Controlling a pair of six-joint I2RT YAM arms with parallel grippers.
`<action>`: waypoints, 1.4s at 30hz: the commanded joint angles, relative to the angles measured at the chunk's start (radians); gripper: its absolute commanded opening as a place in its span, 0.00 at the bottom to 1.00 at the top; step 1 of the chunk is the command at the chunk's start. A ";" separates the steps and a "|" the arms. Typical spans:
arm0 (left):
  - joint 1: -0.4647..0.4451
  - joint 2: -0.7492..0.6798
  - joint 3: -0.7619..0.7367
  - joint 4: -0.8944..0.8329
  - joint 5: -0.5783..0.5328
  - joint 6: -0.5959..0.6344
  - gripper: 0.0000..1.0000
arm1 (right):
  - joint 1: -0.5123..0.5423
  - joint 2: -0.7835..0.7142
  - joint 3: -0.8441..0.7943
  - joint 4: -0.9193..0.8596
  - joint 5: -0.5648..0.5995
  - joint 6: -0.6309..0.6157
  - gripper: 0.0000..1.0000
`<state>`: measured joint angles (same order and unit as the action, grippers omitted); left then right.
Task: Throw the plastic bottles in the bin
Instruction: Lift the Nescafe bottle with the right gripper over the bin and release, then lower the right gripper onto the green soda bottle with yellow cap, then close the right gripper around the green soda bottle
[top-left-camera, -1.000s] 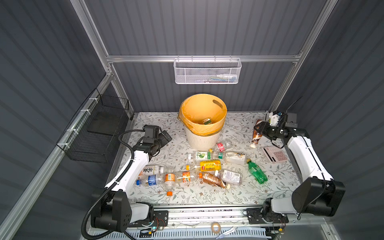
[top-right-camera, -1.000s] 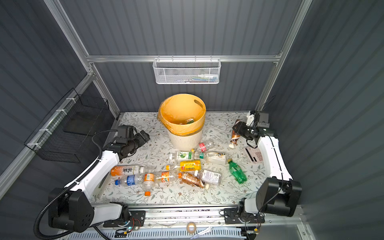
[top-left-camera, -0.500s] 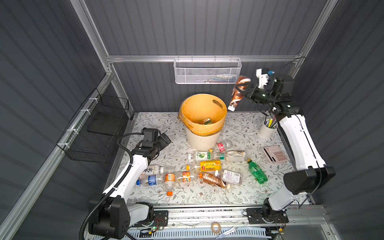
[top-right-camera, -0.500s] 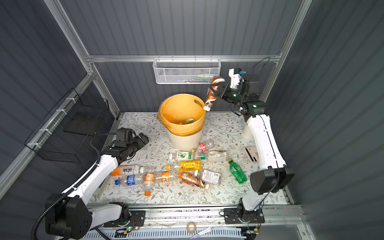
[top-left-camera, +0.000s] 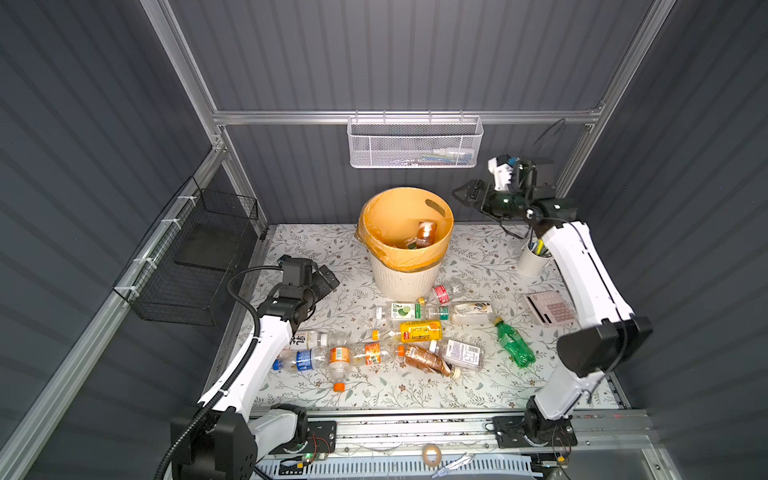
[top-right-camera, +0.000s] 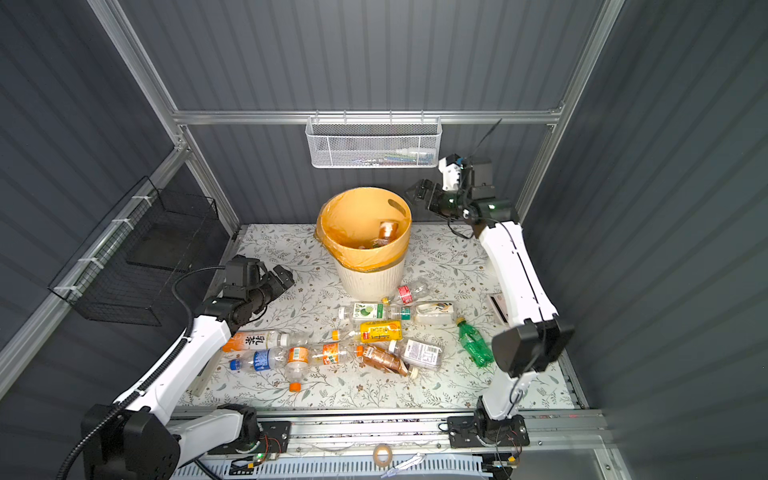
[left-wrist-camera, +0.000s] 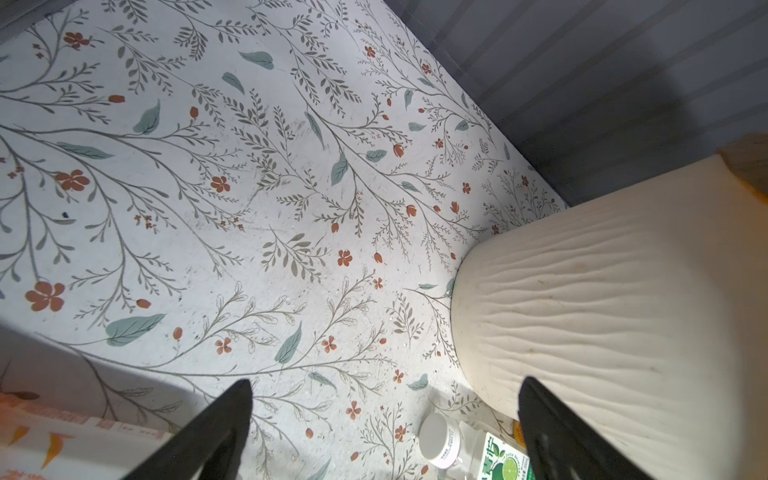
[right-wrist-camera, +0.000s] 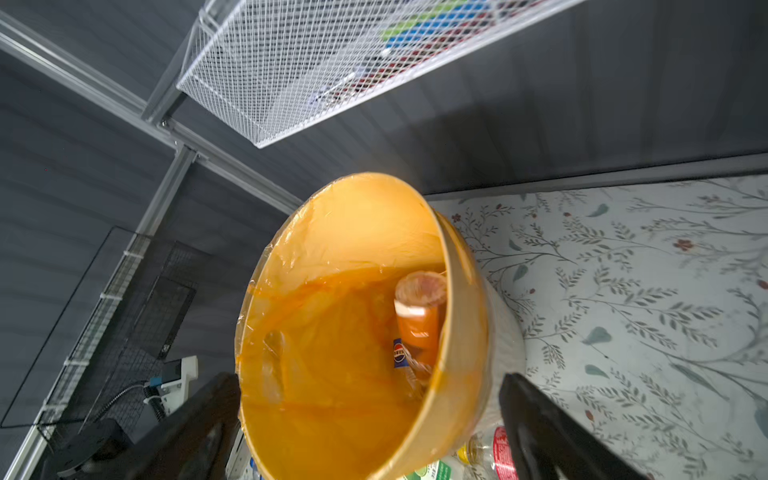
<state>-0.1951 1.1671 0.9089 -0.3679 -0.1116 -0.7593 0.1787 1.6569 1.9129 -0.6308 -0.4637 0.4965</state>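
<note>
**Brown bottle in the bin, both tools open**

High beside the bin (top-left-camera: 405, 278), on its right in both top views: right tool (top-left-camera: 465, 192), jaws spread wide, gripping nothing. From the right wrist, a look straight down into the orange liner (right-wrist-camera: 332, 374), framed by the two black fingers (right-wrist-camera: 552, 428). Inside, leaning against the liner's wall: a brown bottle (top-left-camera: 426, 232), blurred in the wrist view. Beneath it, a scrap of blue label, too unclear to name.

Low over the flowered counter (top-left-camera: 478, 257), left of the bin and apart from it: left tool (top-left-camera: 323, 277), jaws likewise spread, empty.

In front of the bin, strewn flat on the counter: the remaining plastic bottles.
- Nearest the bin's foot: a red-label bottle (top-left-camera: 442, 293).
- Just beside that: a lime-label bottle (top-left-camera: 401, 311) and a pale bottle (top-left-camera: 471, 312).
- Closer to the front: a yellow-label bottle (top-left-camera: 417, 331) and a dark crumpled bottle (top-left-camera: 426, 360).
- Off to the right: a green bottle (top-left-camera: 513, 343).
- Toward the left arm: a row with orange and blue labels.

By the right arm: a white pen cup (top-left-camera: 532, 262). On the back wall: a mesh basket (top-left-camera: 415, 143). On the left wall: a wire basket (top-left-camera: 195, 257).
</note>
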 joint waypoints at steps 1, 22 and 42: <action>0.005 -0.011 -0.012 0.009 -0.001 0.039 1.00 | -0.038 -0.168 -0.232 0.128 0.096 0.023 0.99; 0.005 0.069 -0.025 0.078 0.078 0.073 1.00 | -0.209 -0.688 -1.200 -0.129 0.490 0.131 0.99; 0.005 0.105 -0.013 0.079 0.095 0.093 1.00 | -0.209 -0.594 -1.395 0.067 0.395 0.194 0.95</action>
<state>-0.1951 1.2648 0.8875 -0.2909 -0.0341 -0.6895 -0.0269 1.0504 0.5266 -0.6094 -0.0444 0.6765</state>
